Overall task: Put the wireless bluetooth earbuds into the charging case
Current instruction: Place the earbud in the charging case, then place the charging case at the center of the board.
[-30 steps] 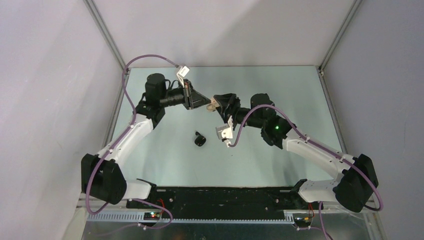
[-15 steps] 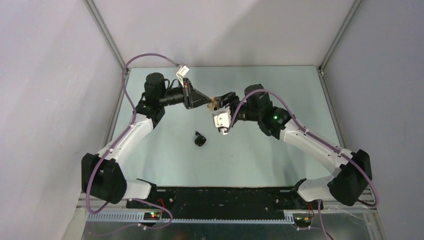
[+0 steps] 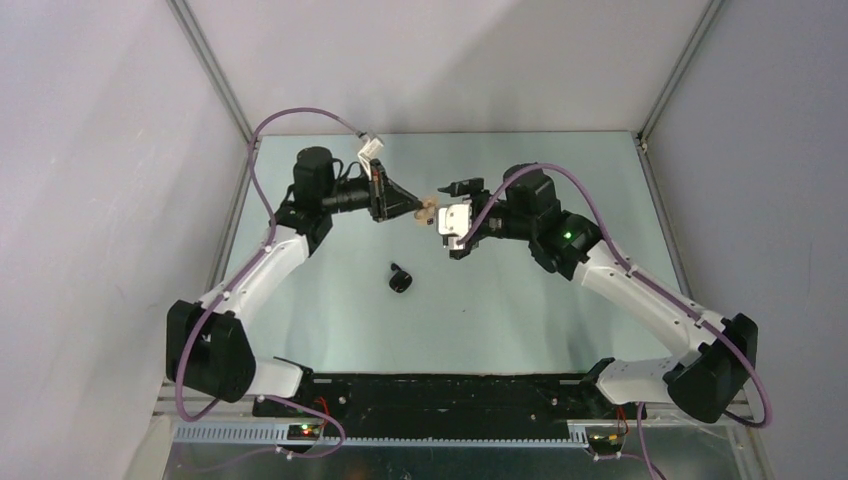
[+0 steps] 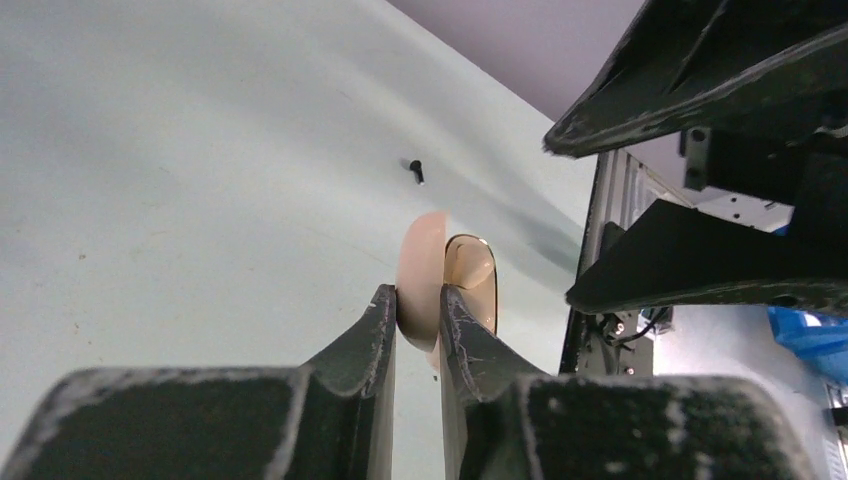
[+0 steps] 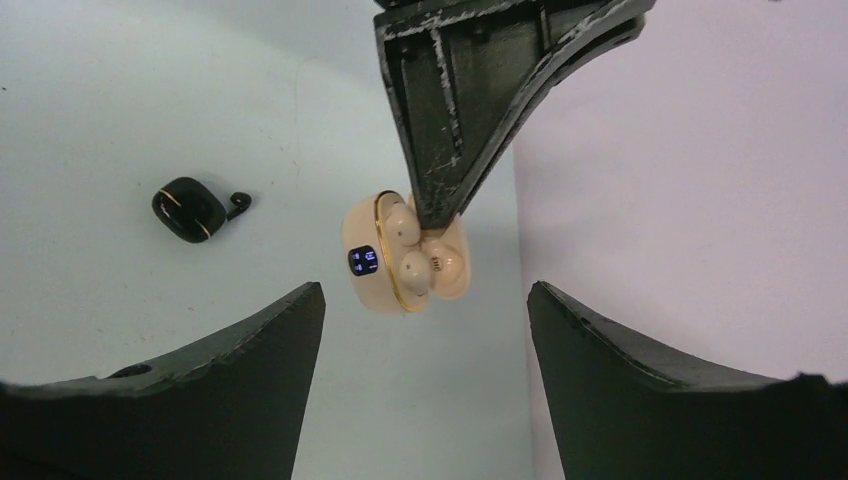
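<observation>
Above mid-desk (image 3: pixel 520 310), the left hand (image 4: pixel 418 300) is clenching the cream charging case (image 5: pixel 385 262), apparently by its flipped-up lid, with the open cavity facing the right hand (image 5: pixel 422 292). The right hand is hanging released, jaws wide and lined up head-on with the case, gap on both sides. Two cream earbuds (image 5: pixel 402 222) are sitting in the wells and look seated. The black case (image 5: pixel 188 210) and a loose black earbud (image 5: pixel 238 200) are lying on the desk toward the arm bases, well apart from both hands.

The cream charging case (image 5: pixel 362 240) shows blue digits, unreadable.
</observation>
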Action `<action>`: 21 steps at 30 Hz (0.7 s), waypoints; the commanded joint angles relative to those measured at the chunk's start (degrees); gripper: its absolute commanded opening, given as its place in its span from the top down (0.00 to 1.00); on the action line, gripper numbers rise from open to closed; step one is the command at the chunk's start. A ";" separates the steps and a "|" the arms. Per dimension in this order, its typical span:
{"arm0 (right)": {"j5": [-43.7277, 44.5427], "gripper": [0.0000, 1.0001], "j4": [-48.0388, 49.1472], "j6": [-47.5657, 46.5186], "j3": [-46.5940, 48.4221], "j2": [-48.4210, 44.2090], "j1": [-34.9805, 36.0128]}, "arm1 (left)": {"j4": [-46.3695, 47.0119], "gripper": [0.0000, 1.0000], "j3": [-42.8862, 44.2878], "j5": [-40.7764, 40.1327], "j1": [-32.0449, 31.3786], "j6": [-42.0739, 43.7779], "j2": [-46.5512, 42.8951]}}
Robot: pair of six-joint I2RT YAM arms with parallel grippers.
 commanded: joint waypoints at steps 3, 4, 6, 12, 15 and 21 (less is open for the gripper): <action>-1.53 0.17 -1.48 16.11 4.47 0.18 -2.61 | -10.56 1.00 3.46 1.73 -0.15 15.88 0.73; -3.42 0.18 -3.31 20.25 5.41 0.72 -3.12 | -12.53 1.00 3.25 1.69 -0.03 19.27 0.49; -6.93 0.23 -6.71 25.71 8.76 3.37 -4.95 | -14.55 1.00 2.45 1.22 0.00 23.69 -0.64; -18.24 0.38 -21.25 32.86 21.00 13.39 -8.70 | -18.73 1.00 1.28 0.70 -0.17 31.92 -2.77; -22.21 0.39 -22.63 33.48 21.70 15.61 -8.99 | -19.52 1.00 1.07 0.12 -0.74 33.70 -3.21; -23.78 0.39 -21.83 34.96 20.94 18.48 -8.14 | -20.25 1.00 0.95 -1.12 -2.62 36.71 -3.79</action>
